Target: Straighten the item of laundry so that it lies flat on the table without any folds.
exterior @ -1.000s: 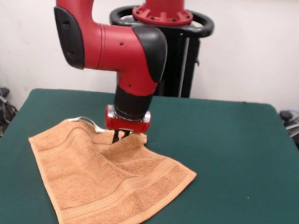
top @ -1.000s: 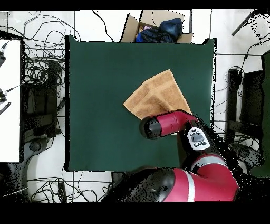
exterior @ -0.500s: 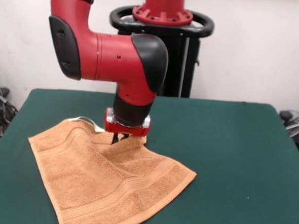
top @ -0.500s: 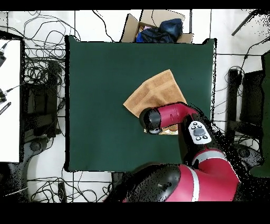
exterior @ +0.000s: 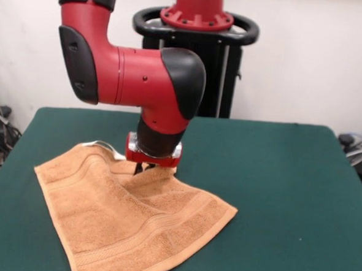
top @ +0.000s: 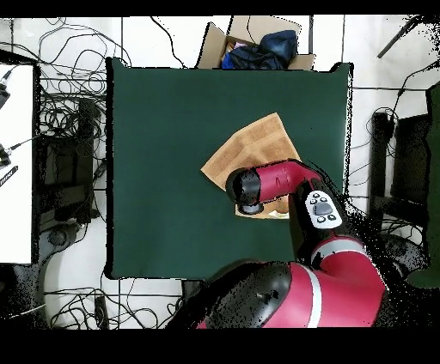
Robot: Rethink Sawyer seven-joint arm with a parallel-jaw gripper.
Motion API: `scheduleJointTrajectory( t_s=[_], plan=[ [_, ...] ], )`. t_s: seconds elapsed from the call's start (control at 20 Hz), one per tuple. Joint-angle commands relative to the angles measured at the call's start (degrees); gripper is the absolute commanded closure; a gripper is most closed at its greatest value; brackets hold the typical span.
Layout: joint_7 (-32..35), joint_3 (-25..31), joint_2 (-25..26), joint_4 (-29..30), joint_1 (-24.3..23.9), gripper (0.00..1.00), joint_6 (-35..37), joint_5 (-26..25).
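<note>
The orange-tan towel (exterior: 132, 221) lies on the dark green table (exterior: 277, 178) at the front view's left. Its near part is spread, with border bands showing. Its far edge rises in a small peak with creases around it. My gripper (exterior: 146, 168) points down at a slant on that peak, shut on the towel's far edge. The white loop tag (exterior: 100, 145) shows at the far edge, left of the gripper. In the overhead view the arm (top: 271, 185) covers the gripper and the towel's (top: 249, 148) lower part.
The robot's black pedestal (exterior: 219, 64) stands behind the table. A cardboard box with dark blue cloth (top: 258, 47) sits beyond the table's top edge in the overhead view. Cables (top: 64, 112) lie on the floor around the table.
The arm's wrist and elbow have swung further over the towel. The gripper stays at the towel's far edge and the towel has barely shifted.
</note>
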Motion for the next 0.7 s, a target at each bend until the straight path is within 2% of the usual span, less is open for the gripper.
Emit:
scheduleJointTrajectory(
  t_s=[0.05, 0.4, 0.7],
  plan=[
    [-13.85, -4.17, 8.39, -0.42, -3.83, 1.00, 3.78, -9.44],
    [-14.76, -5.86, 6.08, 2.61, -4.08, 1.00, 4.76, -10.64],
    [-14.68, -6.37, 5.67, 2.99, -3.79, 1.00, 5.55, -11.61]
  ],
)
